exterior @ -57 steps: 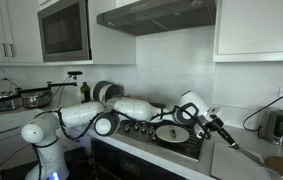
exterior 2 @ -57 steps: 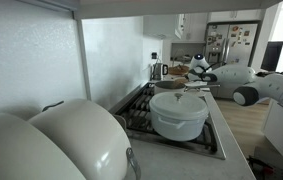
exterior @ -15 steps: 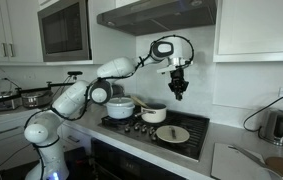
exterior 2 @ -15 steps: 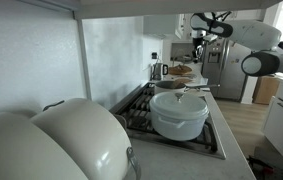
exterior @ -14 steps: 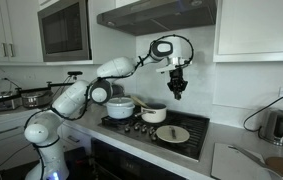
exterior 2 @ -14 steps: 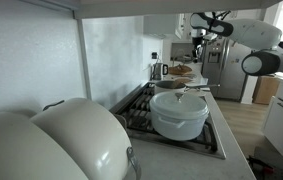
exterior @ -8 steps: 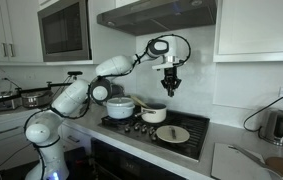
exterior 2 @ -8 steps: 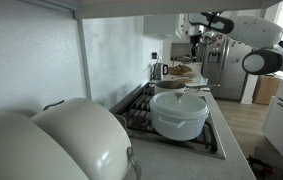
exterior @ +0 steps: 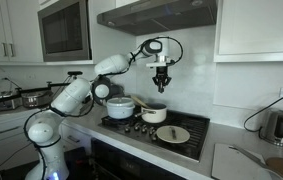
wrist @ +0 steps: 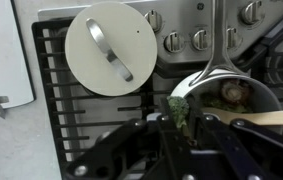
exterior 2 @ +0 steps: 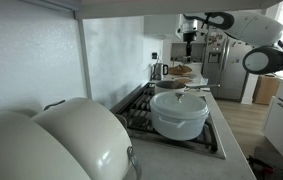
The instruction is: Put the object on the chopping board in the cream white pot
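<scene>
Gripper pinches a small green piece, jaws nearly closed on it, hanging above the pot; in the wrist view a lid lies at ten o'clock.

White arm of smooth rounded segments, dark rings at the joints, a round dark cap on one joint, fat pale base section, black gripper, up close its fingers dark and angular, black linkage bars alongside.
</scene>
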Controlling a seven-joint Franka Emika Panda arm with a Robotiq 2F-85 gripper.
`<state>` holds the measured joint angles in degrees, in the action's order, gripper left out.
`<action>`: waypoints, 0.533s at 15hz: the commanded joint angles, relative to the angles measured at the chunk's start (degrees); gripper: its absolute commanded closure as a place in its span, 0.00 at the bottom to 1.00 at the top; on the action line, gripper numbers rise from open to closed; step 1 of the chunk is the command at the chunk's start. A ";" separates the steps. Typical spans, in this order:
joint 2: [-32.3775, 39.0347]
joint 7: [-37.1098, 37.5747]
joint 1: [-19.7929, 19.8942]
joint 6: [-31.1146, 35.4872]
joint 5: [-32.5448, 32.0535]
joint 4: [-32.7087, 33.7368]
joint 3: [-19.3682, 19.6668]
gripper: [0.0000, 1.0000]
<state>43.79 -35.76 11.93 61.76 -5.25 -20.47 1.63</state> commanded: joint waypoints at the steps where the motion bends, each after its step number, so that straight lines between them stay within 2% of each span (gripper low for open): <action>1: -1.70 -1.07 -1.31 -2.52 1.76 -1.94 -1.67 0.95; 6: -1.09 -1.82 -1.98 -5.19 4.38 -2.43 -4.14 0.95; 8: 0.51 -2.44 -2.18 -6.98 5.32 -0.45 -5.04 0.95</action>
<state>43.88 -36.16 9.82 57.21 -1.77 -21.42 -2.56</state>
